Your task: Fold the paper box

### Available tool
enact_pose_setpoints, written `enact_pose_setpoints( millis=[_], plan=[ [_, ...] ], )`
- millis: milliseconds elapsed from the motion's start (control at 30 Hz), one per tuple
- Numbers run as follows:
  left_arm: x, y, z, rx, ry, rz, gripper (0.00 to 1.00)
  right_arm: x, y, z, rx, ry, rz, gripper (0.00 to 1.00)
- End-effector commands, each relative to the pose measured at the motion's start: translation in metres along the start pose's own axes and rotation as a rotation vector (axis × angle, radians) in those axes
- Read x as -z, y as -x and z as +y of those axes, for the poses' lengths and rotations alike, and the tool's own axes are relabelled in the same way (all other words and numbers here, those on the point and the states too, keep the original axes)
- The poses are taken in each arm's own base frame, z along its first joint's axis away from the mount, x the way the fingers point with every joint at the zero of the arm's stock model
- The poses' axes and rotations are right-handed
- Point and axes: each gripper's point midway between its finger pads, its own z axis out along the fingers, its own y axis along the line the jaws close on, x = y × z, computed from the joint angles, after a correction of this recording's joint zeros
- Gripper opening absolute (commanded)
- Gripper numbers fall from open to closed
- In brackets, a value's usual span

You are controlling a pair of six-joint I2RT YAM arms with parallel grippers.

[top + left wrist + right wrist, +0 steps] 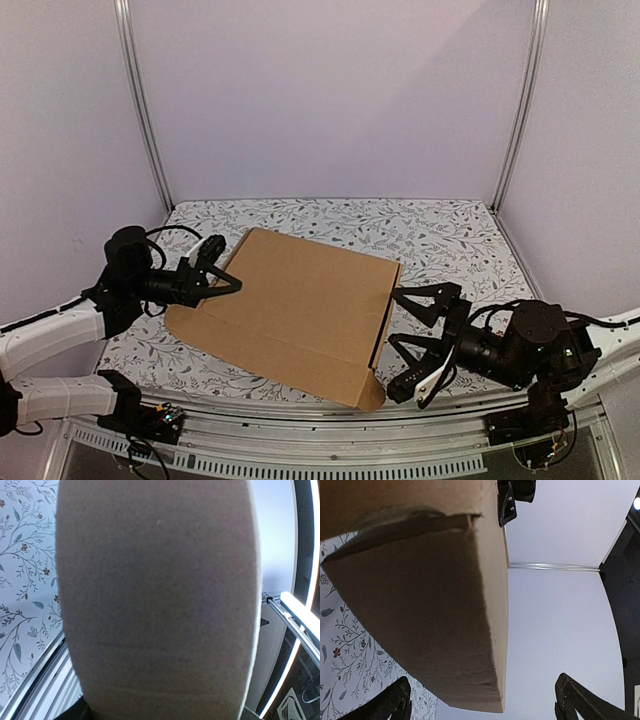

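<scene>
Top external view shows the paper box (290, 310), shallow brown cardboard, above a floral cloth (440, 230), the left gripper (228, 268) half spread at its left edge, cardboard blocking that wrist camera so any grip cannot be told, the right gripper (398, 335) wide open and empty beside its right edge

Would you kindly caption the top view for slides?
A paper box above floral table; left gripper at its edge, right gripper open.

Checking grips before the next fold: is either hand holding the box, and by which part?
Right hand: open, holding nothing. Left hand sits at the brown cardboard box's left edge; a grip cannot be told.
</scene>
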Motion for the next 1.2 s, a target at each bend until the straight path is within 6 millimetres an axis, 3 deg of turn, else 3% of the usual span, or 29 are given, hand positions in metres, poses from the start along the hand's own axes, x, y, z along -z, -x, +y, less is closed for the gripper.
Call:
enact_pose_setpoints(
  millis=[0, 333, 500, 733, 1167],
  plan=[
    [0.003, 0.001, -0.009, -0.016, -0.01, 0.005, 0.48, -0.004, 0.0, -0.023, 0.044, -0.104, 0.054, 0.99],
    [0.003, 0.002, -0.022, -0.034, -0.032, 0.022, 0.47, -0.008, 0.01, -0.01, 0.094, -0.052, 0.041, 0.99],
    [0.004, -0.002, -0.027, -0.042, -0.032, 0.032, 0.47, 0.001, 0.007, -0.001, 0.105, -0.019, 0.048, 0.99],
    [0.006, -0.004, -0.035, -0.069, -0.041, 0.037, 0.47, 0.005, 0.013, -0.007, 0.105, -0.031, 0.026, 0.99],
    [0.008, -0.01, -0.042, -0.075, -0.057, 0.042, 0.46, -0.012, 0.032, -0.02, 0.131, -0.072, 0.002, 0.99]
  ],
)
